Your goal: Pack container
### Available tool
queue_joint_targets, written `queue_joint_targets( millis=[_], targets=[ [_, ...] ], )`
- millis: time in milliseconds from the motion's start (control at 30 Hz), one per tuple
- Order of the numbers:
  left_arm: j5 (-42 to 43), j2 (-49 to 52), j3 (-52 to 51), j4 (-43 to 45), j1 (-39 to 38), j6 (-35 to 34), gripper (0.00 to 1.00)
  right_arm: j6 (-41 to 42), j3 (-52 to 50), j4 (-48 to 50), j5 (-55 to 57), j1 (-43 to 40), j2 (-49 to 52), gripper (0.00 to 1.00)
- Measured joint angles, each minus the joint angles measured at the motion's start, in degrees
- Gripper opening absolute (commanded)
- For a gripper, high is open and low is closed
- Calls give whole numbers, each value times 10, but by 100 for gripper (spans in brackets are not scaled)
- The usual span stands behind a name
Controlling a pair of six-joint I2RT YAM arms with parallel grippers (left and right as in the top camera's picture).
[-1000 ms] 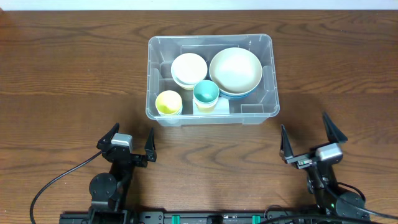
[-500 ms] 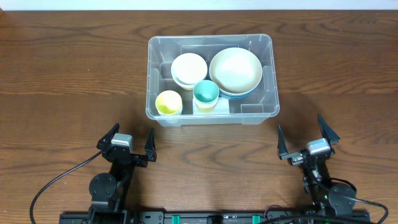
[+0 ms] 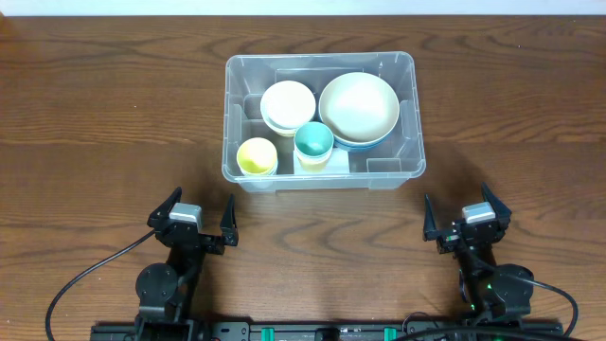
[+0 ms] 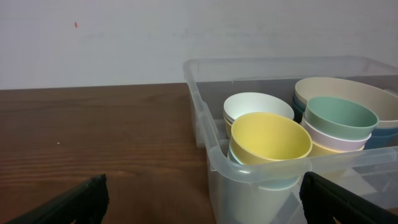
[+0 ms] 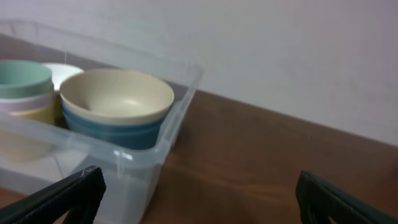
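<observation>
Since the bowls [image 3: 358, 106] and cups [image 3: 257, 155] all sit inside the container [image 3: 320, 56] in the middle of the table [image 3: 95, 114], packing looks finished to me. Left tool [image 3: 201, 205] and right tool [image 3: 461, 203] rest well short of it, fingers spread apart, holding nothing.

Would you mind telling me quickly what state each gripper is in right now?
Left gripper: open, fingers spread, holding nothing.
Right gripper: open, fingers spread, holding nothing.

Dark brown wood-grain counter [image 3: 114, 104] fills overhead view. Plain off-white wall [image 4: 124, 43] behind counter's far edge, small red speck upper left. Even, soft light; no windows visible.
</observation>
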Motion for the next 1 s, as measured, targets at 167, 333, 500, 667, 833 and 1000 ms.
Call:
queue_joint_targets(
  millis=[167,333,500,667,833,1000],
  targets=[
    [0,0,0,0,0,0,98,0,0,-1,6,0,0,99],
    [0,0,0,0,0,0,98,0,0,-1,8,0,0,99],
    [0,0,0,0,0,0,98,0,0,-1,8,0,0,99],
    [0,0,0,0,0,0,98,0,0,-1,8,-1,0,99],
    [0,0,0,0,0,0,98,0,0,-1,8,-4,0,99],
    [0,0,0,0,0,0,98,0,0,-1,8,-4,0,99]
  ],
)
